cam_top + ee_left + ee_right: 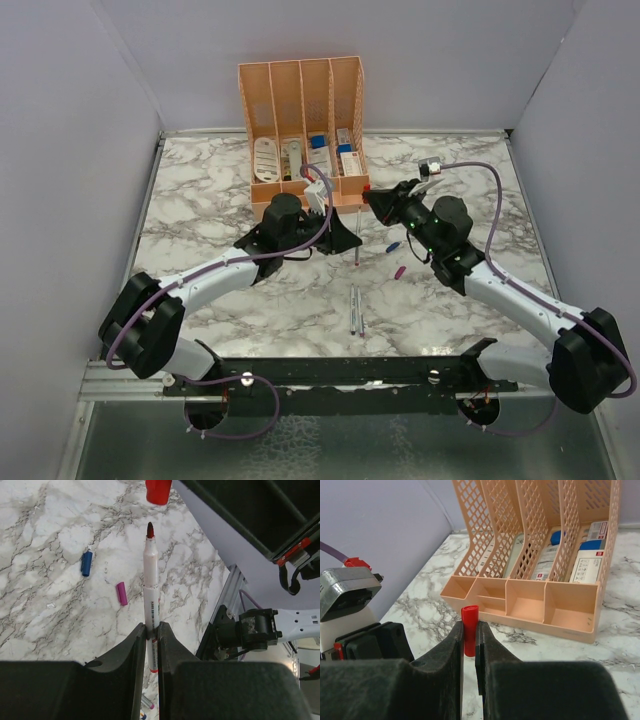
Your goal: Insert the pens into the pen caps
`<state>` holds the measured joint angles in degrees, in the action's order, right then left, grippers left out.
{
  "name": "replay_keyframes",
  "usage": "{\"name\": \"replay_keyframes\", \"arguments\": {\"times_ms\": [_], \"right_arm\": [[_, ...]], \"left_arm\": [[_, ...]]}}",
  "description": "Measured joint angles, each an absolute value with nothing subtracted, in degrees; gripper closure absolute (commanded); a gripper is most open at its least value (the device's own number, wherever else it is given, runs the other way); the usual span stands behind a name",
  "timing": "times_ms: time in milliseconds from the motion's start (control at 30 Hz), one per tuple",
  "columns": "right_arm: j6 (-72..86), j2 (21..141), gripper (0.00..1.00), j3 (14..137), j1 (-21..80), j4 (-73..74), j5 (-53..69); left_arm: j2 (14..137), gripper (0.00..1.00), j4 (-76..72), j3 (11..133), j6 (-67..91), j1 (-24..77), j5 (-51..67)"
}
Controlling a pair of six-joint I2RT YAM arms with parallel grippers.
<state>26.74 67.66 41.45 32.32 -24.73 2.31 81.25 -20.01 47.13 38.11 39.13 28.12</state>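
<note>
Left wrist view: my left gripper is pinched narrow on the lower barrel of the red-tipped pen, over the middle of the tabletop. Its tip sits just short of the red cap, which my right gripper clamps with one end poking out. Both are light, stiff, slick plastic, so I judge a firm hold well back, leaving tip and mouth free, should prevent pivoting.

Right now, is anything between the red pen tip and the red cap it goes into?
Nothing visible. The left gripper holds the pen, its red tip aimed at the red cap in the right gripper, with only open air between tip and cap.
</note>
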Motion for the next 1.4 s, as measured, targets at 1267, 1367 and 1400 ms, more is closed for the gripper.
{"name": "replay_keyframes", "arguments": {"times_ms": [1267,1367,1400], "right_arm": [[29.3,67.8,0.99,39.6,32.3,-28.8,4.4],[29.3,67.9,0.99,39.6,32.3,-28.8,4.4],[29.3,68.0,0.99,39.6,32.3,-28.8,4.4]], "left_arm": [[81.9,1.0,-20.6,48.1,38.9,39.1,29.2],[82.2,1.0,-20.6,48.1,38.9,39.1,29.2],[82.3,1.0,-20.6,48.1,38.9,39.1,29.2]]}}
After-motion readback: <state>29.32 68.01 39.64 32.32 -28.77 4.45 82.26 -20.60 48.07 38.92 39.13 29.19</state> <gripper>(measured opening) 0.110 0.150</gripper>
